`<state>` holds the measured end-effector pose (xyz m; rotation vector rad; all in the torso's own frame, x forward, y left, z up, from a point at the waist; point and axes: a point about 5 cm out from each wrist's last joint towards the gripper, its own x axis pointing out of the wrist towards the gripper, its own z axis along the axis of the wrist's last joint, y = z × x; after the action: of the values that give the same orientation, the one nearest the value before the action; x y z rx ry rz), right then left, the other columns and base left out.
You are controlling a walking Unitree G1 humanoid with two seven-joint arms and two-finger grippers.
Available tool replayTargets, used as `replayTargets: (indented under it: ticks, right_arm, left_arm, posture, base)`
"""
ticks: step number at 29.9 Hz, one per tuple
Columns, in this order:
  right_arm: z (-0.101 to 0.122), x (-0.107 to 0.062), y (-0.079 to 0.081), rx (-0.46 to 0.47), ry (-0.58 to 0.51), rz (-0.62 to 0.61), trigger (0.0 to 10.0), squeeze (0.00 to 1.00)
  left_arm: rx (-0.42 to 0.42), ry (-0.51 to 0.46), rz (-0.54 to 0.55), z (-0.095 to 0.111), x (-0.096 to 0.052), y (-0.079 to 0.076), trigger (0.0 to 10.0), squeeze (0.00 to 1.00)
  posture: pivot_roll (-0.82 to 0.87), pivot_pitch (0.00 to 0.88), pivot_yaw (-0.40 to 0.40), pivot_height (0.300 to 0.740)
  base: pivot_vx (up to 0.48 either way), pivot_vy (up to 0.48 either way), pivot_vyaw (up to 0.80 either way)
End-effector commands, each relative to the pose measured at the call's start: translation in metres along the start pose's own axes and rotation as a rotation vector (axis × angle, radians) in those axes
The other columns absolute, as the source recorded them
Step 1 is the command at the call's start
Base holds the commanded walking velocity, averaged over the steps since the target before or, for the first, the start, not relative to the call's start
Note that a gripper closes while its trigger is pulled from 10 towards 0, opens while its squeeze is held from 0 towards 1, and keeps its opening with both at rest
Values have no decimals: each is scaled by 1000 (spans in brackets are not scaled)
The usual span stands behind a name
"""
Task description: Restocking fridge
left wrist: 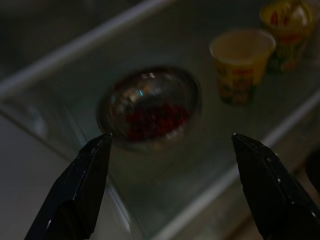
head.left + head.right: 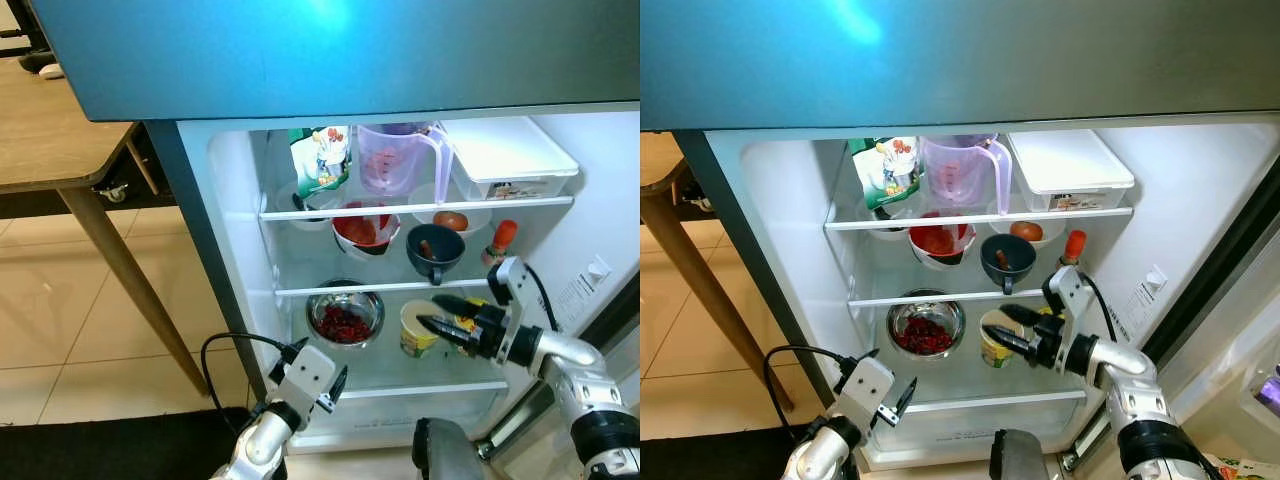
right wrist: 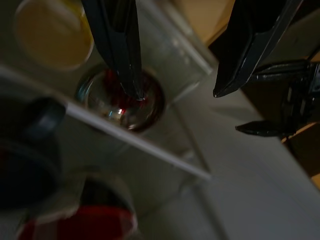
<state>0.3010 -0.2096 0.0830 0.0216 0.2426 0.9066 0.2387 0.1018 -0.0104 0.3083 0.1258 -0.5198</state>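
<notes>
Steel bowl and paper cup on the lower fridge shelf

Steel shows first from the left eye: a round metal bowl [image 2: 344, 313] of red berries sits on the lower glass shelf [image 2: 300, 290], with a yellow cup [image 2: 419, 328] just beside it. The right end effector [image 2: 434, 313] reaches in at the cup's rim, its fingers spread apart and clamped on nothing. The left end effector [image 2: 336, 385] hangs low in front of the fridge, below the bowl. A wooden table [image 2: 60, 130] stands off to the left

From the right eye, a clear jug [image 2: 958, 170], a white lidded box [image 2: 1068, 168] and a green pouch [image 2: 888, 170] crowd the top shelf; their labels are too small to read

At the left wrist, open fingers frame the bowl. It looks rigid and smooth, likely slippery, and loose berries would spill if tipped; the rim seems the best hold. The cup's print is blurred. It looks light and easily crushed, so a gentle grip on the sides suits

At the right wrist, parted fingers hang over the bowl
</notes>
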Motion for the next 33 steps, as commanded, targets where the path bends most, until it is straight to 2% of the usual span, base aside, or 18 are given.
replayTargets:
  ticks: [1, 4, 9, 12, 14, 18, 23, 25, 29, 33]
  right_arm:
    - [-20, -3, 6, 52, 88, 15, 10000, 0]
    - [-29, -6, 9, 121, 92, 21, 10000, 0]
    - [-32, -6, 11, 150, 81, 20, 10000, 0]
    - [-50, -1, 23, 218, 111, 41, 10000, 0]
    - [-64, 2, 28, 245, 154, 24, 10000, 0]
    - [-83, 5, 31, 302, 201, -82, 10000, 0]
    - [-87, 6, 34, 322, 200, -94, 10000, 0]
    - [-96, 7, 42, 354, 208, -88, 10000, 0]
    - [-101, 7, 46, 373, 214, -84, 10000, 0]
    - [-115, 3, 49, 355, 285, -142, 10000, 0]
  left_arm:
    - [-20, 98, -14, -21, -16, -3, 10000, 0]
    - [-37, 156, -8, -32, -26, -4, 10000, 0]
    - [-55, 185, -11, -37, -30, -4, 10000, 0]
    - [-133, 270, 20, -52, -43, 0, 10000, 0]
    - [-156, 293, 30, -56, -47, 2, 10000, 0]
    - [-182, 309, 21, -58, -47, 0, 10000, 0]
    - [-174, 300, 10, -56, -46, 0, 10000, 0]
    - [-142, 277, -17, -51, -41, -1, 10000, 0]
    - [-131, 268, -29, -49, -38, -2, 10000, 0]
    - [-115, 323, -40, -55, -41, -5, 10000, 0]
  posture:
    - [-63, 0, -1, 555]
    - [-63, 0, -1, 565]
    - [-60, 0, -2, 575]
    - [-60, 0, -2, 589]
    - [-60, 0, -2, 599]
    - [-59, 0, -3, 624]
    - [-59, 0, -3, 639]
    - [-55, 0, -3, 649]
    - [-57, 0, 0, 659]
    - [-61, 0, 1, 659]
  base:
    - [0, 0, 0]
    - [0, 0, 0]
    - [0, 0, 0]
    - [0, 0, 0]
    - [0, 0, 0]
    - [0, 0, 0]
    - [0, 0, 0]
    - [0, 0, 0]
    - [0, 0, 0]
    - [0, 0, 0]
